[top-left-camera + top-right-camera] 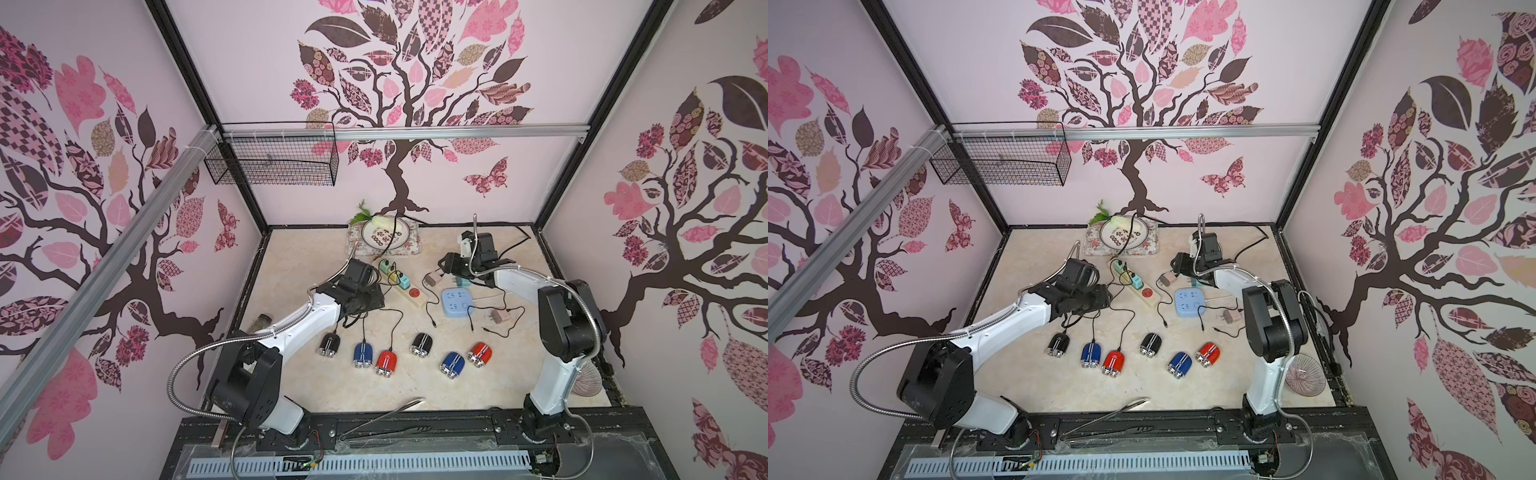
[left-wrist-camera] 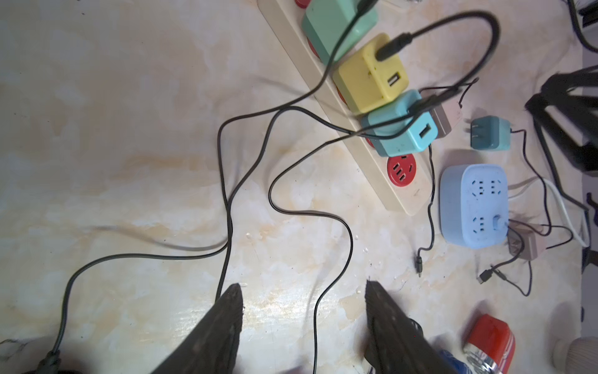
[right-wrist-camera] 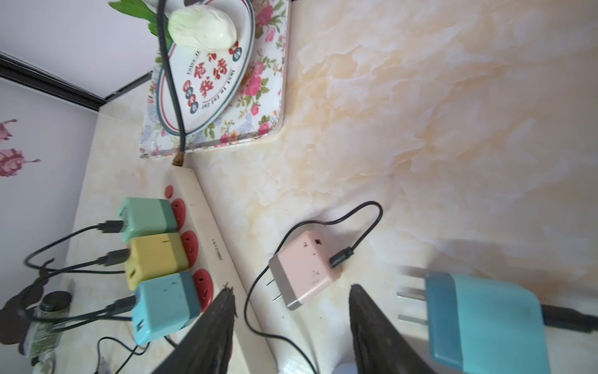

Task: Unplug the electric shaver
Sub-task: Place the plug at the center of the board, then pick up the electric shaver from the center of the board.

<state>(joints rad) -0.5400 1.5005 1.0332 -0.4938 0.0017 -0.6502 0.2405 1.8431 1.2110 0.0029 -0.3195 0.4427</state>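
Several electric shavers lie in a row near the front; the black (image 1: 330, 344), blue (image 1: 362, 354) and red (image 1: 386, 363) ones on the left have cables running to the green (image 2: 336, 26), yellow (image 2: 369, 77) and blue (image 2: 401, 126) adapters plugged into the beige power strip (image 1: 409, 293). My left gripper (image 2: 304, 285) is open just above the table beside the strip, with one thin black cable lying between its fingers. Open too is my right gripper (image 3: 293, 289), which hovers over a loose pink adapter (image 3: 304, 268). A teal adapter (image 3: 485, 323) lies unplugged beside it.
A light blue cube socket (image 1: 455, 302) sits right of the strip, with loose cables around it. At the back stands a floral tray (image 1: 411, 245) with a plate. A glass jar (image 1: 262, 322) is at the left, metal tongs (image 1: 386, 415) at the front, a patterned bowl (image 1: 586, 380) at the right.
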